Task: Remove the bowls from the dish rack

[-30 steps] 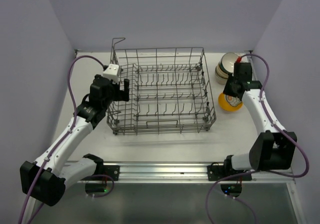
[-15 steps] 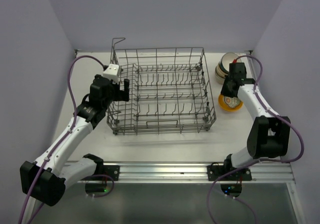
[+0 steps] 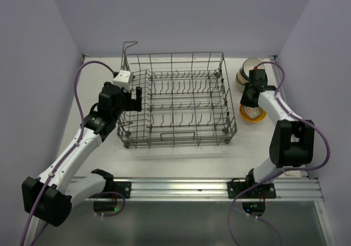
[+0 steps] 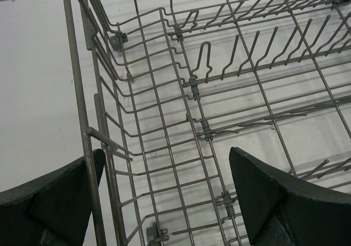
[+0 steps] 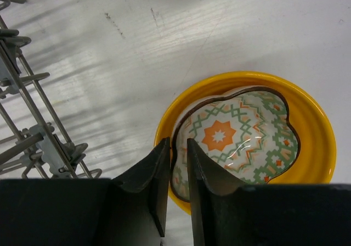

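The grey wire dish rack stands mid-table with no bowls showing in it. To its right, a white bowl with an orange and green pattern sits nested inside a yellow bowl. My right gripper straddles the patterned bowl's near rim, its jaws almost together with the rim between them. My left gripper hangs wide open over the rack's left wall, holding nothing.
A stack of cream bowls stands at the back right, just behind the right wrist. The rack's right end is close to the yellow bowl. A raised wire loop sticks up at the rack's back left corner. Walls close in both sides.
The right arm has folded in, its elbow swinging left and its wrist shifting left and down toward the yellow bowl. Its jaws have eased slightly apart. The left arm has not moved.
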Available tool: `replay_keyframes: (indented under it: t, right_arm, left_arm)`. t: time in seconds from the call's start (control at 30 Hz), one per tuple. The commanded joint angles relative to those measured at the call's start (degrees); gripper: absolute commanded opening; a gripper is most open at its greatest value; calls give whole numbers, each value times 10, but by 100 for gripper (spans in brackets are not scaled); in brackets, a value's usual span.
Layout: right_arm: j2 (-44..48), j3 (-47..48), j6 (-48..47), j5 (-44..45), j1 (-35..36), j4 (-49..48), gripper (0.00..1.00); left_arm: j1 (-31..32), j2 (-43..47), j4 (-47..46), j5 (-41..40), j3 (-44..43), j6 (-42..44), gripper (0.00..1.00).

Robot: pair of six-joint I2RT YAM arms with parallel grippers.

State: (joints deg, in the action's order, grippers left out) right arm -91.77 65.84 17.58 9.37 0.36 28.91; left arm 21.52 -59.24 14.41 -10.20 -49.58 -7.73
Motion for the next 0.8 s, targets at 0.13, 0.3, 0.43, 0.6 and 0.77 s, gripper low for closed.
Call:
replay_keyframes:
  t: [0.13, 0.3, 0.43, 0.6, 0.77]
  right_arm:
    - [-9, -3, 7, -3, -1, -26, 34]
    - [-1, 4, 13, -17, -2, -21, 47]
    - [19, 21, 14, -33, -2, -3, 62]
    - [51, 53, 17, -58, -2, 24, 92]
    - [112, 57, 10, -84, -1, 13, 99]
  left_arm:
    - [5, -2, -4, 18, -20, 7, 100]
    - [5, 3, -5, 16, -20, 7, 100]
    - [5, 2, -4, 12, -20, 8, 100]
    - [5, 11, -3, -1, -23, 1, 100]
    - [5, 33, -18, -5, -13, -2, 100]
